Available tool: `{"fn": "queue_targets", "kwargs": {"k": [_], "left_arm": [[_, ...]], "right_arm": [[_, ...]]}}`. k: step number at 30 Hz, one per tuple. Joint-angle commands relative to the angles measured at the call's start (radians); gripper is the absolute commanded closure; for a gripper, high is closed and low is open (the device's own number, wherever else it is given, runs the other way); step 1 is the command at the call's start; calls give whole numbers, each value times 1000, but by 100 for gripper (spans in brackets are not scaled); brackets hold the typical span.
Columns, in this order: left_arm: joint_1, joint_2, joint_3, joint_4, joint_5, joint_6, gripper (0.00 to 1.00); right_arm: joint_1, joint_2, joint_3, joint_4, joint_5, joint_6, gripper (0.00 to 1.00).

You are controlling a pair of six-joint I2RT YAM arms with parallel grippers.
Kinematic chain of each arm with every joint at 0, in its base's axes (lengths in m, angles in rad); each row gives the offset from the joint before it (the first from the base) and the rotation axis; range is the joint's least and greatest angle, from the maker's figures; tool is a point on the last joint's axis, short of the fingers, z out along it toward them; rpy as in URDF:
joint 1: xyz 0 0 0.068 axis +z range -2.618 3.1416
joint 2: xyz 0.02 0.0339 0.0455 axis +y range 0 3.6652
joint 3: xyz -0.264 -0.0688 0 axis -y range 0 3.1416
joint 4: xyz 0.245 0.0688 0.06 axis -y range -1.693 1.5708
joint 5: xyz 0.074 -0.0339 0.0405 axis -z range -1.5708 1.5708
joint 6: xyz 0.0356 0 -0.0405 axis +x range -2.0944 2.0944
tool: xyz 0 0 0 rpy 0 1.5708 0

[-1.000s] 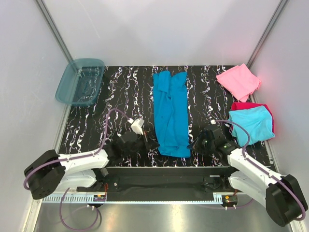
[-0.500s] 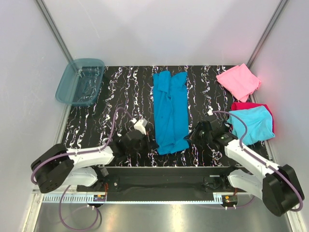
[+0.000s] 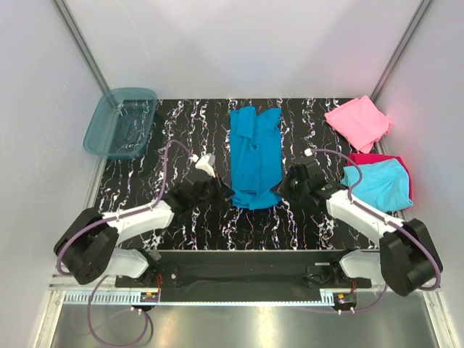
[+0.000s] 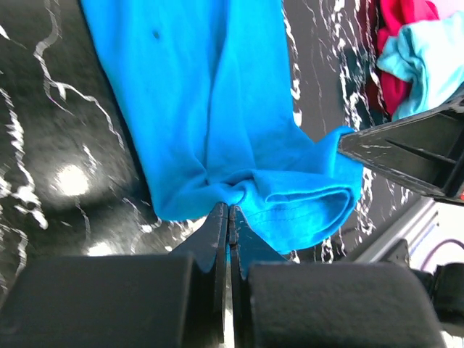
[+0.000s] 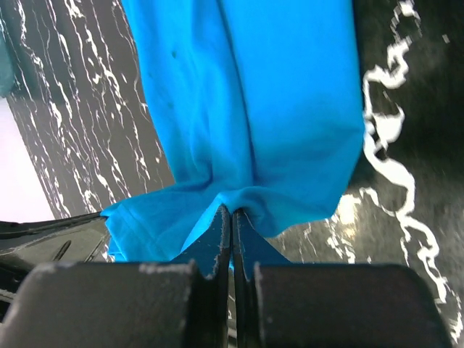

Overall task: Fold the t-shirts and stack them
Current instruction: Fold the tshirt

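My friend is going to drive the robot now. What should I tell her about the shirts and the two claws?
Left gripper: shut on the teal-blue t-shirt, at its near-left hem corner.
Right gripper: shut on the same shirt, at its near-right corner.
The shirt lies as a long strip mid-table, its near end pinched up.
Done: the pink t-shirt is folded at the far right. The cyan t-shirt is folded on the magenta-red t-shirt.
Left: finish folding the teal-blue one, then stack all four.

The t-shirt (image 3: pixel 255 156) is teal-blue, the table (image 3: pixel 304 123) black with white veins.
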Motion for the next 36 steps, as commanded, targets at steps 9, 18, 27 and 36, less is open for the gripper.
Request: {"fn": "queue_targets", "kwargs": {"k": [9, 18, 27, 36], "left_arm": [[106, 186, 135, 63, 91, 91, 100], [169, 341, 310, 48, 149, 134, 99], [220, 417, 443, -19, 183, 174, 85], [231, 569, 577, -55, 219, 198, 62]], "right_arm": [[-111, 206, 139, 165, 22, -37, 100], [-169, 364, 283, 214, 28, -60, 100], [-197, 498, 375, 271, -2, -37, 100], [-217, 579, 372, 332, 10, -17, 100]]}}
